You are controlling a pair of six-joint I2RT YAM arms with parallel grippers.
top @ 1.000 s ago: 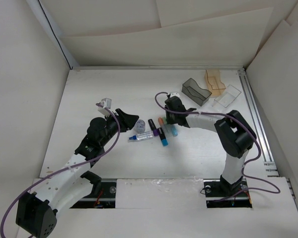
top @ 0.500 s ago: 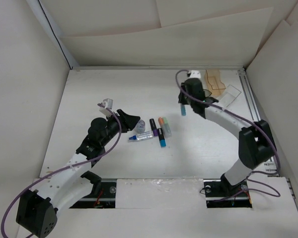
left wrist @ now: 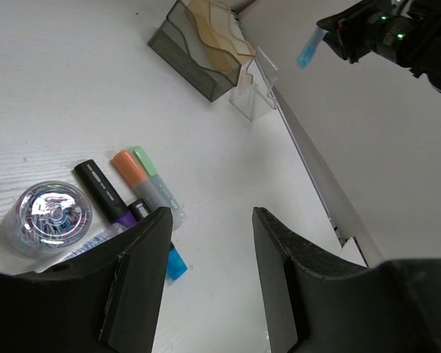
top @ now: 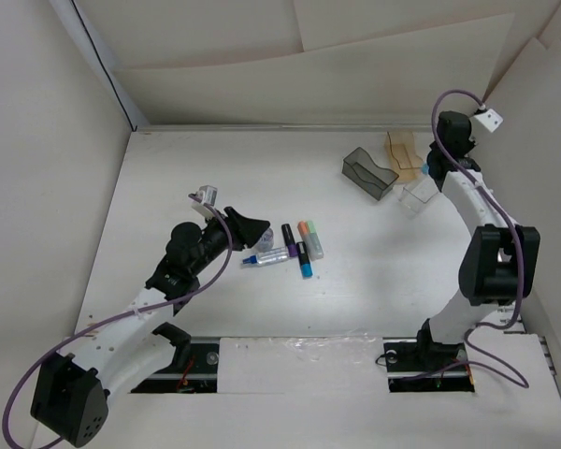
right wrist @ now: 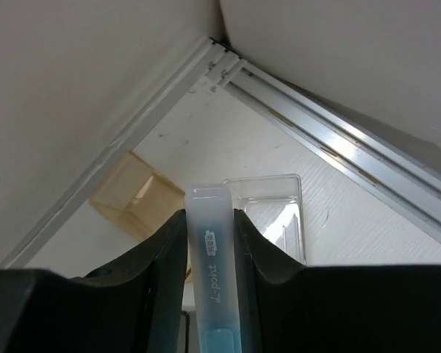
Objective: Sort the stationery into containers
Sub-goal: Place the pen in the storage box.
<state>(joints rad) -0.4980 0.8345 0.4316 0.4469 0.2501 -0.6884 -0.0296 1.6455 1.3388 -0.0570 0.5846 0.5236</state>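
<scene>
two arms of one build. the left arm (top: 136, 318) has white links between black joint housings, with small dark holes dotted along the white link nearest its black base block (top: 67, 413). a purple cable (top: 225, 245) leaves that base block and follows the arm to a small grey-white camera box (top: 203, 195) at the end farthest from the base block. the left hand (left wrist: 209, 220) has two broad, matte black fingers (left wrist: 136, 279) with bevelled edges. right of the base block, the right arm (top: 463, 196) is also white with bulky black joints, a purple cable of its own (top: 439, 101) and a white camera box (top: 491, 120). the right hand (right wrist: 209, 220) has broad, bevelled black fingers (right wrist: 158, 279); two small green lights (left wrist: 383, 16) glow on its black body.
</scene>
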